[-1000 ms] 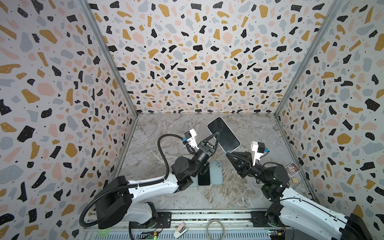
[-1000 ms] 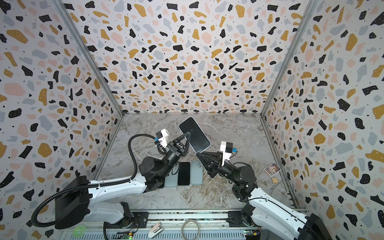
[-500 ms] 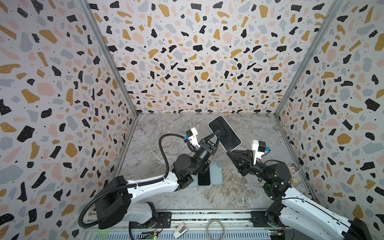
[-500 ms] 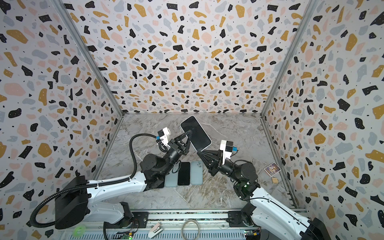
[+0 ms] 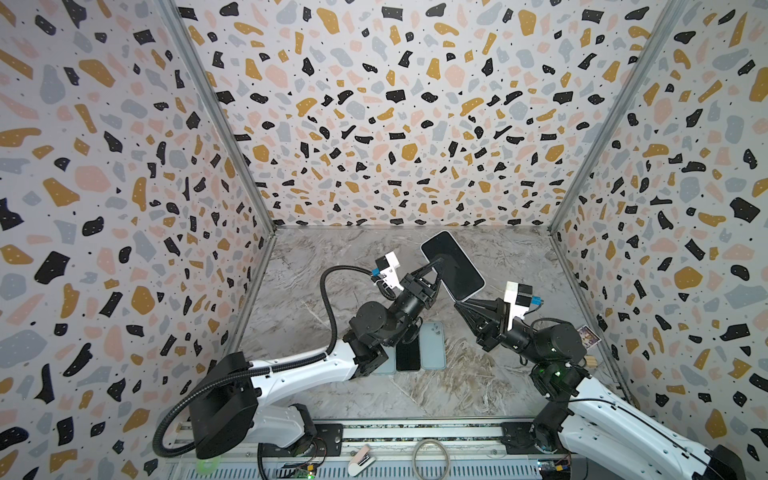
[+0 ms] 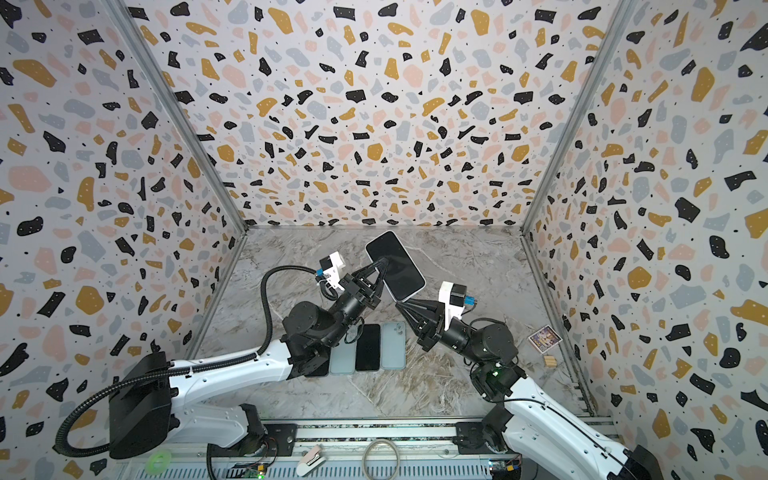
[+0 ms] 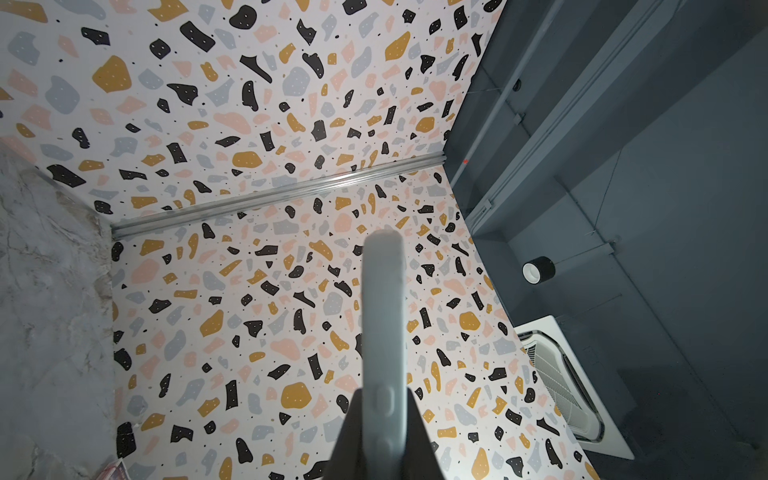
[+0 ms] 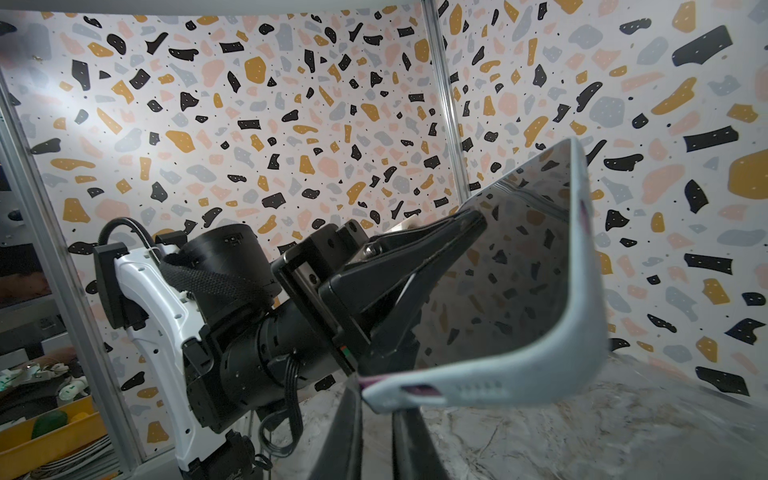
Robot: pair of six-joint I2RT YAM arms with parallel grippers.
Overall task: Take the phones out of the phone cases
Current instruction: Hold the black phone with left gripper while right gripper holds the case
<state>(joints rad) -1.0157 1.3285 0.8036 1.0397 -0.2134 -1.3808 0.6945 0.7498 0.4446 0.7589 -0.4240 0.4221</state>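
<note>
In both top views the phone [image 5: 457,269] [image 6: 400,269] has drifted only slightly toward the right of the frame since a second ago. It hangs above the table [image 5: 519,266] at centre frame, screen up, its long axis running upper left to lower right. The left gripper [image 5: 439,263] is clamped on its left long edge. The right gripper [image 5: 459,305] pinches the phone case [image 8: 540,374] at the lower corner. Bare table lies behind and to the right; flat phones [image 5: 408,353] lie below.
</note>
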